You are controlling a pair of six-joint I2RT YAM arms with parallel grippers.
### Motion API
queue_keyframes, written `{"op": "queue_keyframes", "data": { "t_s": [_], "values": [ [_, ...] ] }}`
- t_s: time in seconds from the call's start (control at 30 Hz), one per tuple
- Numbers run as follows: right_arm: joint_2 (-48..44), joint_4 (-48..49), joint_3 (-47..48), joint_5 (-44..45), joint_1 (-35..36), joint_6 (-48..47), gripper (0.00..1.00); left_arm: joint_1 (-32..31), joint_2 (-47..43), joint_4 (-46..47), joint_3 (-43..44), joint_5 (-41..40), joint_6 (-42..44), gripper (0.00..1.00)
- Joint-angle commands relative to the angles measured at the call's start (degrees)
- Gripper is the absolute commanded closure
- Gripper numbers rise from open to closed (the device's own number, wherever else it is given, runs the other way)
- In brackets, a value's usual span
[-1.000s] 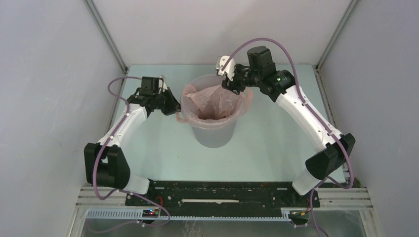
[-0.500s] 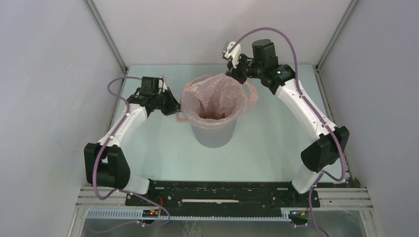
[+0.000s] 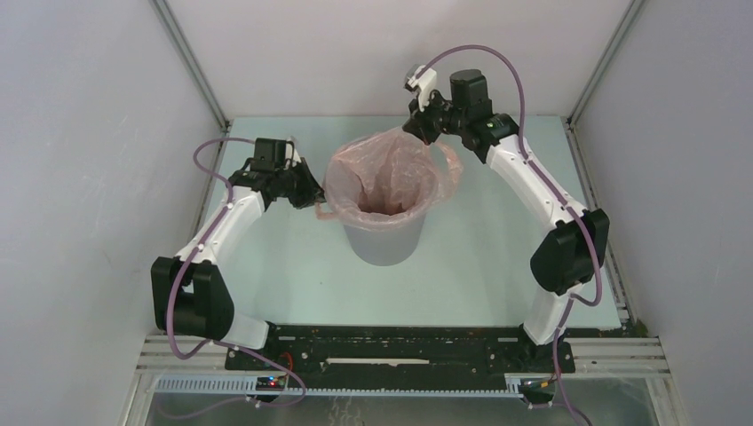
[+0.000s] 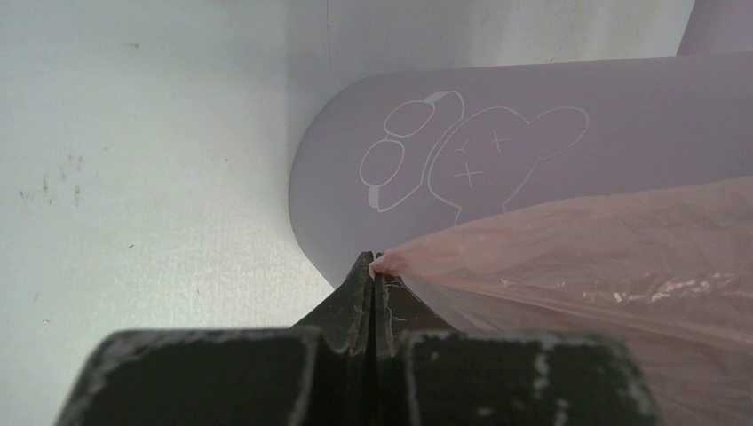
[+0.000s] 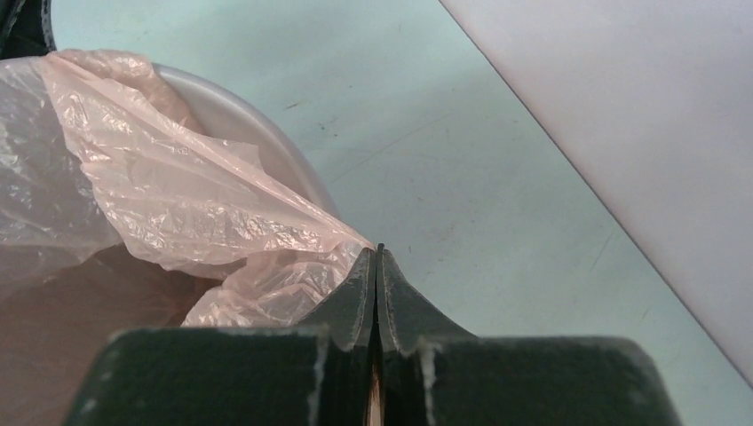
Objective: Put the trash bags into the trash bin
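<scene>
At the left rim of the grey round plastic bin (image 3: 382, 244), my left gripper (image 3: 317, 202) is pinching the pale-pink film bag (image 3: 391, 173) lining it. My right gripper (image 3: 417, 133) is clamping its far-right edge. Next, I'm probably stretching both edges over the rim.

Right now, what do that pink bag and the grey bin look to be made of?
Pink bag: thin plastic film, translucent, glossy; it wrinkles finely and shines. Grey bin: probably moulded plastic; smooth, matte wall bearing a white line drawing.

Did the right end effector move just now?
Yes. The right end effector, pinching the bag, went toward the far wall, away from the bin middle.
</scene>
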Motion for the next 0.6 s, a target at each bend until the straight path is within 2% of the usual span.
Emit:
{"op": "queue_keyframes", "data": {
  "t_s": [0.0, 0.2, 0.47, 0.57],
  "values": [
    [1.19, 6.11, 2.78, -0.87, -1.28, 5.51, 0.96, -0.14, -0.58, -1.18, 2.6, -1.14, 2.44, 0.98],
    [3.26, 7.15, 2.62, 1.8, -2.21, 8.34, 0.96, 0.06, -2.44, -2.53, 3.0, -2.2, 2.96, 0.95],
    [4.41, 11.22, -0.54, -1.73, -4.34, 14.85, 0.96, 0.59, -4.59, -3.7, 4.16, -2.46, 1.99, 0.87],
    [4.19, 12.31, -2.09, -2.79, -4.78, 16.33, 0.93, 0.98, -6.11, -4.56, 4.93, -3.24, 1.61, 0.9]
  ]
}}
